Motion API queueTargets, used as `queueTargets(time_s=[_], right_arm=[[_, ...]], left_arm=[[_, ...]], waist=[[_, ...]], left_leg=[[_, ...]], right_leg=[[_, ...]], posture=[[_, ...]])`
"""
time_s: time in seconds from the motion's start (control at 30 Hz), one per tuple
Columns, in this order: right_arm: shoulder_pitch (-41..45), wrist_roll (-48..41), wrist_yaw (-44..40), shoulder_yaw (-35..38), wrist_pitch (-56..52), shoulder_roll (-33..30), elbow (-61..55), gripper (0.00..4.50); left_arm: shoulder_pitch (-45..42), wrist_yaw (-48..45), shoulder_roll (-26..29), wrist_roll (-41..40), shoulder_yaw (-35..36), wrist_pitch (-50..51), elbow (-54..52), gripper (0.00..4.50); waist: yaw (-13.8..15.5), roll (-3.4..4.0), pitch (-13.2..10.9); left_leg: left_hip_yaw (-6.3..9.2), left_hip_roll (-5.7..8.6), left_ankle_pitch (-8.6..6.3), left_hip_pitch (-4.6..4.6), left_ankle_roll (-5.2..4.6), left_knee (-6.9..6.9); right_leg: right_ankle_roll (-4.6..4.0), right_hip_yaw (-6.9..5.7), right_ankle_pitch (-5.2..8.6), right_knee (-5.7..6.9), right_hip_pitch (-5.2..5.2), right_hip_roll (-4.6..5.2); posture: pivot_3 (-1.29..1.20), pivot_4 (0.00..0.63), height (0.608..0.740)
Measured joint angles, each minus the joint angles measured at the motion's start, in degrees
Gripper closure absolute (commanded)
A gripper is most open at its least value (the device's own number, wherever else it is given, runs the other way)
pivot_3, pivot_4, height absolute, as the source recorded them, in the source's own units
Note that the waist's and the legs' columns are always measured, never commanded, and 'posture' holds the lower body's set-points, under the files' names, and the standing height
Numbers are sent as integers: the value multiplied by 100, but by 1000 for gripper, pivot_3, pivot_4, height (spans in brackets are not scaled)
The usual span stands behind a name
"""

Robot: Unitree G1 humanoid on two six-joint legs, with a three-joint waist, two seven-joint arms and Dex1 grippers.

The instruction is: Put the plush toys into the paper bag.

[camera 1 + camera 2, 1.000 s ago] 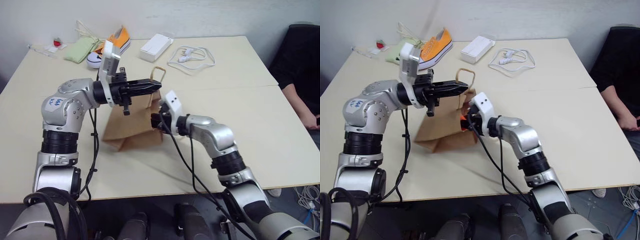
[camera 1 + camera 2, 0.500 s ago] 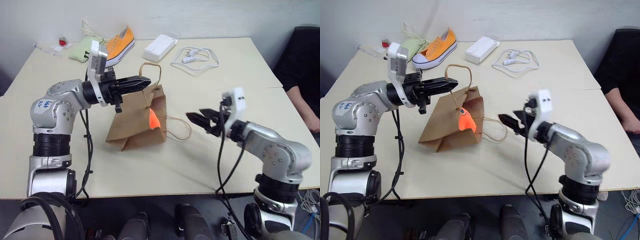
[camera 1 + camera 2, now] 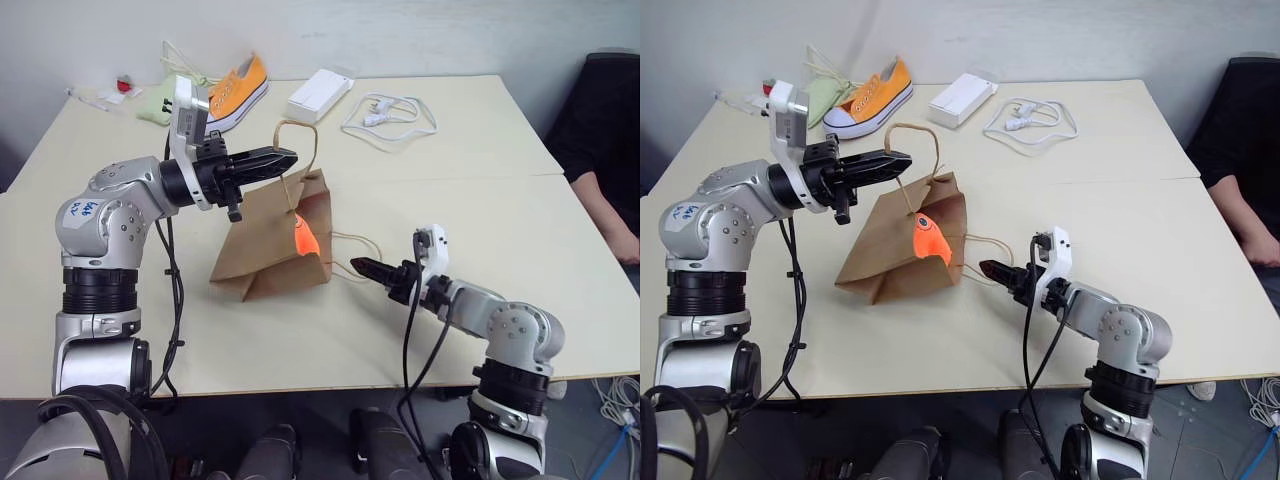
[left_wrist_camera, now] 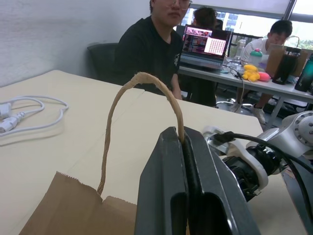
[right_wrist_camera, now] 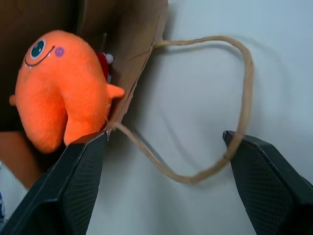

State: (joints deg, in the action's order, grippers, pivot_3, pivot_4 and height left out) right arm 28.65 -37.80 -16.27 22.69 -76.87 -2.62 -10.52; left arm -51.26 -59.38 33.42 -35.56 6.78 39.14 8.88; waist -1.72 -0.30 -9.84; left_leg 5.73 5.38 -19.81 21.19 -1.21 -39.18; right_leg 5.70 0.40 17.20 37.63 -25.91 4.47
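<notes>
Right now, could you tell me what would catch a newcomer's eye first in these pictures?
Most striking is the bright orange plush fish poking out of the mouth of the brown paper bag, which lies mid-table. The left hand is shut on the bag's upper handle, holding it up, while the right hand sits open beside the lower handle loop. At the table's far edge lies an orange sneaker.

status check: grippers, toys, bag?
Left gripper shut on paper bag's upper handle. Right gripper open by the lower handle. Orange fish toy in the bag mouth, red toy behind it.
</notes>
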Motion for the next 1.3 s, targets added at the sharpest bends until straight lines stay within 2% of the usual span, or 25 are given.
queueTargets(time_s=[0.17, 0.3, 0.47, 0.57, 0.67, 0.73, 0.83, 1.0, 1.07, 1.1, 1.2, 1.3], right_arm=[[41, 95, 62, -169, 564, 19, 410, 3084], [-2, -34, 8, -190, 699, -167, 215, 4487], [-6, -500, -69, -90, 697, -478, -405, 4487], [315, -861, -85, 189, 692, -885, -678, 4487], [974, -1275, -92, 535, 711, -1607, -1012, 4487], [1171, -1362, -182, 514, 825, -2133, -1298, 4487], [1094, -1184, -297, 163, 1067, -2625, -1548, 4487], [253, -114, -315, -1134, 1996, -2872, -1841, 4487], [32, 232, -299, -1456, 2322, -2855, -1834, 4094], [11, 319, -290, -1498, 2447, -2834, -1834, 3831], [-36, 195, -294, -1320, 2702, -2597, -2035, 2821], [-312, -268, -391, -1022, 2687, -2632, -2577, 1698]], left_arm=[[7, 29, 0, -1, 0, 0, -84, 4500], [66, 64, 12, -24, 6, 2, -197, 4500], [178, 133, 34, -31, 30, 4, -203, 4500], [150, 244, -31, -31, 130, -61, -162, 4500], [-70, 384, -237, -8, 142, -249, 54, 4500], [-239, 463, -408, 61, 131, -430, 307, 4500], [-270, 568, -661, 283, 63, -760, 604, 4500], [-280, 777, -1180, 565, -183, -1086, 963, 4500], [-280, 766, -1229, 566, -233, -1070, 955, 4500], [-275, 743, -1219, 560, -233, -1022, 948, 4075], [-137, 593, -1040, 429, -225, -741, 720, 3279], [219, 383, -526, 12, 25, -171, 222, 2260]], waist=[[-8, 0, 0], [-5, 0, 0], [-1, 0, 0], [14, 1, -1], [45, 1, -1], [54, -1, 0], [45, -2, 0], [27, -5, 1], [17, -5, 1], [10, -5, 1], [10, -5, 1], [6, -5, 1]], left_leg=[[1, 1, 0, 1, 0, 0], [2, -1, 0, 1, 0, 1], [2, -1, 0, 2, 0, 2], [1, 1, 0, 5, 0, -1], [6, 1, 0, 6, -1, -1], [7, -3, 0, 6, -1, 4], [3, 0, -1, 6, -3, 5], [0, -1, -1, 10, -3, 3], [-4, 0, -1, 10, -3, 3], [-4, -1, -1, 10, -3, 2], [-2, -5, 0, 9, -1, 4], [3, -5, -1, 8, -2, 8]], right_leg=[[0, -1, 0, -1, -1, 0], [0, -2, 0, -1, -1, 0], [0, -2, 0, -3, -1, 0], [0, -2, 0, -10, 1, 1], [0, -7, 0, -15, 4, 3], [0, -9, 0, -21, 8, 1], [0, -7, 0, -22, 9, 2], [0, -3, 0, -18, 4, 1], [0, 0, 0, -16, 1, 2], [0, 0, 0, -15, 0, 1], [0, -2, 0, -14, -2, -2], [0, -1, 0, -18, -2, -2]], posture=[[0, 150, 740], [0, 150, 740], [0, 150, 740], [0, 150, 740], [0, 150, 740], [0, 150, 740], [0, 150, 740], [0, 150, 740], [0, 150, 740], [0, 150, 740], [0, 150, 740], [0, 150, 740]])
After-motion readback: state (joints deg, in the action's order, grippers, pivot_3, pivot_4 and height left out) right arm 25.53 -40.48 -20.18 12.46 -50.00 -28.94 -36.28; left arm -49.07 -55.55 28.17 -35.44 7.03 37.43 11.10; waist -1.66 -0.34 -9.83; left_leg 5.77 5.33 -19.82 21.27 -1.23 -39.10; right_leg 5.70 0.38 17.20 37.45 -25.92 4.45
